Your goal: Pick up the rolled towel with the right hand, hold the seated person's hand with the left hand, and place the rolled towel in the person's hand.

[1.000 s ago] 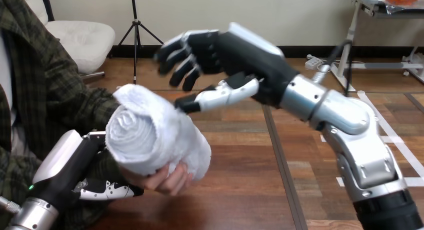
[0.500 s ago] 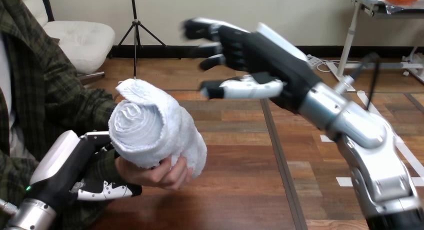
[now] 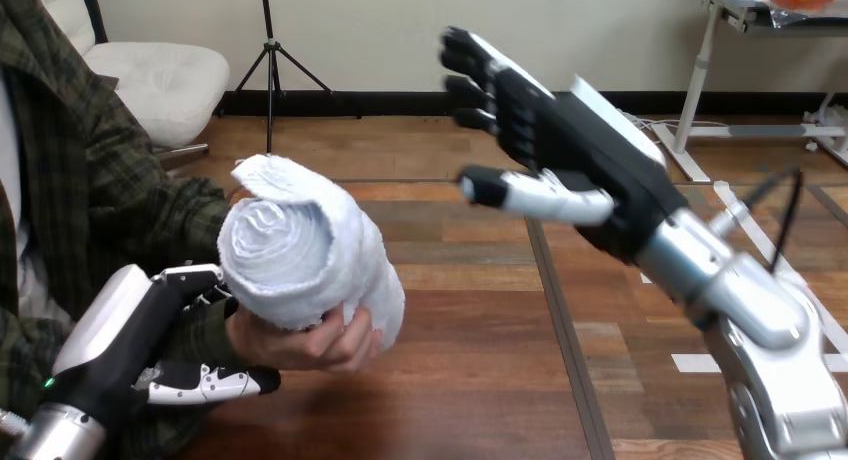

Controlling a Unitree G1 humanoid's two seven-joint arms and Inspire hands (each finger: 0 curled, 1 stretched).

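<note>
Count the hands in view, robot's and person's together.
3. The left hand at lower left, curled round the person's wrist; the person's hand beside it, gripping the rolled towel; the right hand raised at right, open. Another may be hidden.

The rolled towel is white all over. The left hand is black with a white shell on its back, and its thumb is white with black bits. The right hand is black too, with a white shell and a white thumb with a black tip. The left forearm and the right forearm are shiny silver. The bench is brown wood with dark lines.
</note>
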